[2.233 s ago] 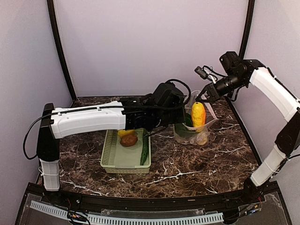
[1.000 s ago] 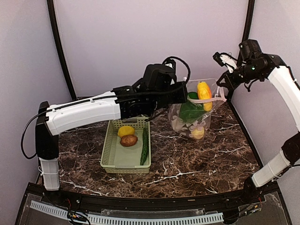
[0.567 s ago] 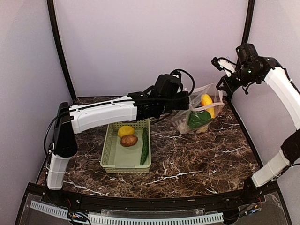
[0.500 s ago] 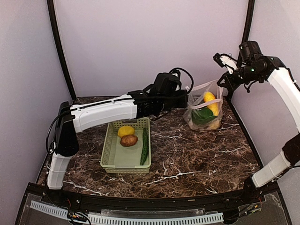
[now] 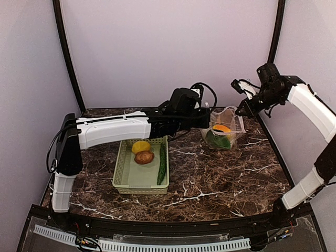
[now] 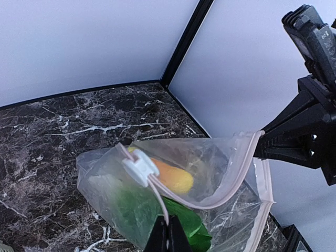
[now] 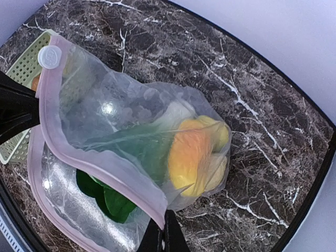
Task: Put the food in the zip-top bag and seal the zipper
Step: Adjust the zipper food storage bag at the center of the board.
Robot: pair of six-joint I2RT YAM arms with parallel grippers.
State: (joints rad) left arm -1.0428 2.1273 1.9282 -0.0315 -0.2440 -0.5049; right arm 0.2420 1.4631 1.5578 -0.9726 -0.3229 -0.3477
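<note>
The zip-top bag hangs between the two arms at the far right of the marble surface, mouth open upward. Whether its bottom rests on the surface cannot be told. The left arm's jaws are pinched tight on the pinkish zipper just below the white slider tab. The right arm's jaws are closed on the opposite end of the rim.

Inside the bag lie an orange-yellow fruit and the bok choy. The lemon, potato and cucumber lie in the green basket, not yet bagged.

The film looks thin, limp and slick, likely to sag and fold shut if either pinch lets go. The stiffer zipper strip is the sound place to hold. The toys seem light and hard, and apt to roll.
</note>
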